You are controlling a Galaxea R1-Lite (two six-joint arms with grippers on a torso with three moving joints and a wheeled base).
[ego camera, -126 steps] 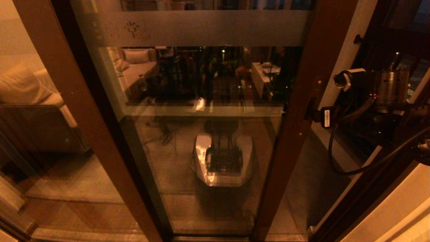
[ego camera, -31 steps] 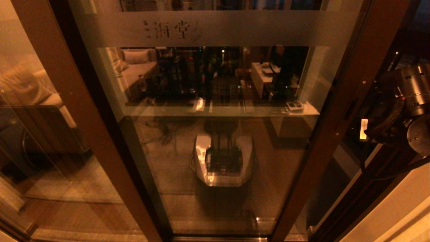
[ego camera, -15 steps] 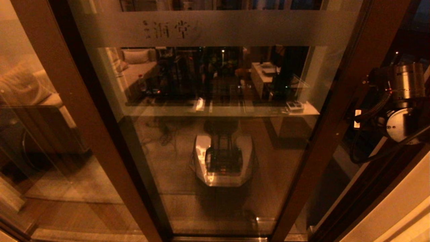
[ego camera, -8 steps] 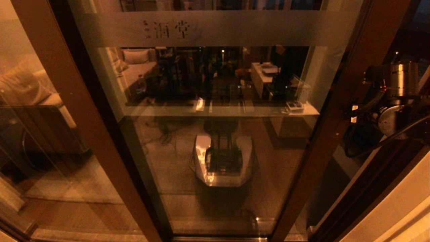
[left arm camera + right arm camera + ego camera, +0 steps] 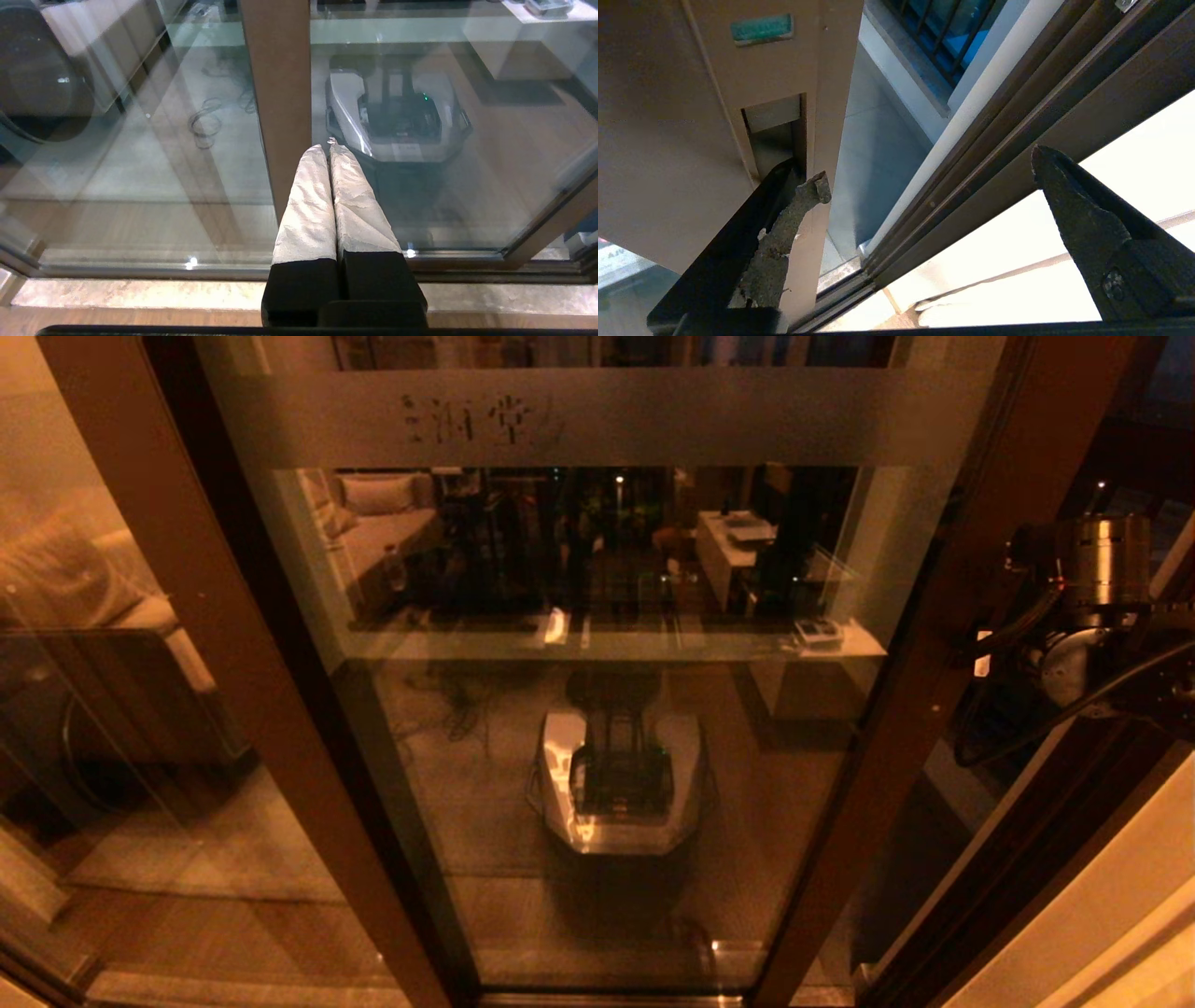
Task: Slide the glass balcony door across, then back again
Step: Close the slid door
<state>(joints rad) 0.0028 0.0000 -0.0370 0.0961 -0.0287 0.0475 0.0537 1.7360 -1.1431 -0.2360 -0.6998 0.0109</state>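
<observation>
1. The glass balcony door (image 5: 597, 709) has a dark reddish-brown frame around clear glass.
2. A pale grey frosted band (image 5: 607, 418) crosses the upper part of the frame, printed with dark characters (image 5: 481, 418).
3. The left gripper (image 5: 329, 147) has whitish, wrinkled finger covers on a black base.
4. The right gripper (image 5: 929, 172) is black, one finger with ragged grey padding.
5. A small green label (image 5: 761, 29) sits at the upper left on the tan stile.

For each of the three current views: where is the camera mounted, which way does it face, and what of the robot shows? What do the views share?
Head view: on the head, looking down at the glass balcony door; right arm at its right stile.
Left wrist view: behind the shut left pincer, facing the door's lower glass.
Right wrist view: behind the open right pincer, one finger at the handle slot.
Shared: head and left wrist views both show the robot's base reflected in the glass.
</observation>
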